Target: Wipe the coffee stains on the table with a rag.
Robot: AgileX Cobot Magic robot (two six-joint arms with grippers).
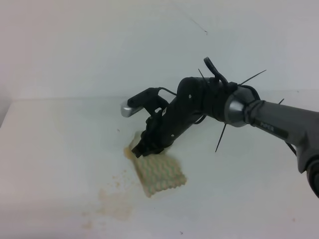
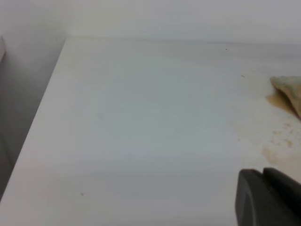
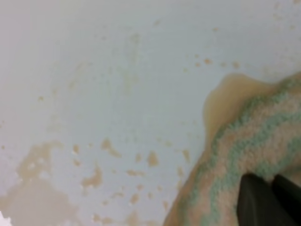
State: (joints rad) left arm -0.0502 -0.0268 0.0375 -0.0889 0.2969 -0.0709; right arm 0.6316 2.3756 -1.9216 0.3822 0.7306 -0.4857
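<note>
We press our right gripper, closed on the rag, into the coffee stains mid-table, while our left gripper's opening cannot be told.

Right gripper fingertips are sinking into the rag, so the jaw gap isn't showing; the rag's top edge is showing clear of them. Right wrist view is cutting the rag off at right and bottom, gripper mostly out of frame. Left gripper is only poking in as a blurred dark corner, state unreadable. Coffee stains far from it are looking faint and blurry.
</note>
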